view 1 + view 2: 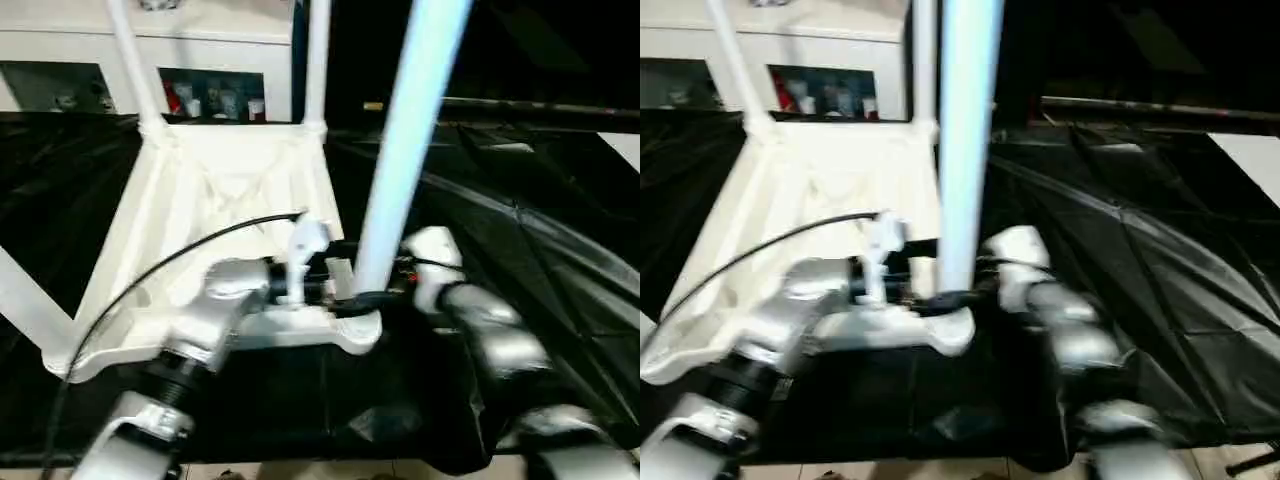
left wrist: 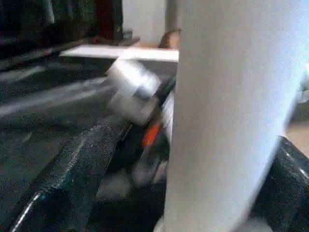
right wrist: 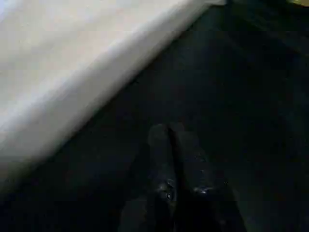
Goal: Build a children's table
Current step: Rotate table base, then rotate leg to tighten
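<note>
Left wrist view: left gripper (image 2: 212,193) wide apart around leg (image 2: 231,111); right gripper (image 3: 181,159) closed, empty.

Upturned table top (image 1: 215,200) on black cover; leg (image 1: 405,150) upright in near corner socket.

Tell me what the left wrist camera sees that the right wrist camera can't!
The left wrist view looks up a white table leg standing between the left gripper's open black fingers, with the right arm's silver wrist behind it. The right wrist view has the right gripper's fingers pressed shut over the black table cover, beside the white table top's edge. Both share parts of the white children's table and black gripper fingers.
</note>
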Robot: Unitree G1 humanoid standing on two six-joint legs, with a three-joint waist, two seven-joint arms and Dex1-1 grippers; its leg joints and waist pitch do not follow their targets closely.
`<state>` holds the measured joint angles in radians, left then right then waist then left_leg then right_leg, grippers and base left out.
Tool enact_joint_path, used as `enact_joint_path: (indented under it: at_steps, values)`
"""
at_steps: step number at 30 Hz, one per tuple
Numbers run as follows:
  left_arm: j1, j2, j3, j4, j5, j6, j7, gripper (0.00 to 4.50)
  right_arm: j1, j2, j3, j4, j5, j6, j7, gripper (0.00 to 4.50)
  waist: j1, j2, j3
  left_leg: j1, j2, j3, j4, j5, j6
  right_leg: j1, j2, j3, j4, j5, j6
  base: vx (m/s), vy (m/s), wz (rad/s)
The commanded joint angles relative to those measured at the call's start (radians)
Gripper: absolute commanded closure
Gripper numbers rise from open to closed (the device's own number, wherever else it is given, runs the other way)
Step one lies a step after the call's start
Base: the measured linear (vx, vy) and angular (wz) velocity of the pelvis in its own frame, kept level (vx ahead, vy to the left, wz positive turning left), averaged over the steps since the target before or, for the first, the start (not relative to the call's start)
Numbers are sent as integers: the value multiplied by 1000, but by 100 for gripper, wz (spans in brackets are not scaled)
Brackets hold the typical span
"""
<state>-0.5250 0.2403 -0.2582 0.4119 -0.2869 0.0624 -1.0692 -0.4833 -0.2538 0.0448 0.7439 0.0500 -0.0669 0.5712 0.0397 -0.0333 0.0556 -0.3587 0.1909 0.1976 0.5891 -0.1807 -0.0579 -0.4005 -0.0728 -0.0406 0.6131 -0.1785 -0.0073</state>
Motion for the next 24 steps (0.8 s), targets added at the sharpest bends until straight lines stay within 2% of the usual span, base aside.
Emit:
enact_joint_path:
  at_steps: [1, 4, 5, 6, 7, 8, 11, 15, 20, 24]
  values:
    - [18, 39, -3, -32, -3, 54, -64, 2, 52, -50, 6, -83, 19, 46, 90, 450, 8, 13, -63, 8, 32, -19, -70, -284, 2, 46, -56, 38, -83, -265, -198, 0, 0, 0]
    - [28, 82, -37, -42, 5, 102, -126, 2, 106, -102, 20, -185, 39, 88, 177, 450, 10, 11, -65, 6, 34, -19, -68, -256, 30, 49, -53, 38, -76, -204, -217, 0, 0, 0]
    - [31, 107, -58, -25, 31, 100, -141, 2, 136, -126, 29, -257, 68, 131, 234, 450, 11, 15, -65, 6, 35, -19, -68, -249, 37, 49, -54, 37, -76, -191, -227, 0, 0, 0]
    - [31, 108, -58, -25, 32, 100, -141, 2, 137, -126, 30, -258, 68, 131, 235, 450, 11, 15, -65, 6, 35, -19, -67, -245, 40, 49, -53, 37, -75, -185, -229, 0, 0, 0]
    - [36, 126, -74, -9, 68, 74, -136, 19, 159, -148, 42, -316, 86, 160, 273, 450, 11, 18, -63, 3, 36, -19, -68, -243, 42, 49, -54, 36, -74, -187, -235, 0, 0, 0]
    - [36, 127, -75, -8, 70, 73, -135, 30, 161, -149, 43, -321, 88, 162, 276, 450, 13, 18, -63, 6, 38, -19, -68, -249, 43, 49, -55, 36, -77, -196, -232, 0, 0, 0]
    - [40, 151, -90, 12, 122, 45, -110, 37, 211, -190, 62, -459, 135, 234, 340, 450, 18, 19, -60, 8, 40, -19, -69, -267, 37, 45, -58, 38, -81, -240, -218, 0, 0, 0]
    - [40, 169, -102, 1, 150, 76, -102, 86, 256, -217, 73, -575, 161, 298, 367, 450, 28, 19, -54, 13, 41, -21, -74, -306, 16, 37, -62, 39, -90, -333, -190, 0, 0, 0]
    - [49, 198, -112, -11, 169, 102, -111, 125, 301, -244, 85, -686, 164, 373, 387, 450, 26, 18, -53, 8, 39, -25, -77, -316, 4, 38, -63, 39, -92, -366, -171, 0, 0, 0]
    - [53, 211, -116, -14, 191, 113, -101, 161, 324, -270, 100, -744, 170, 415, 387, 450, 26, 19, -53, 12, 39, -25, -75, -322, -1, 34, -64, 40, -96, -397, -156, 0, 0, 0]
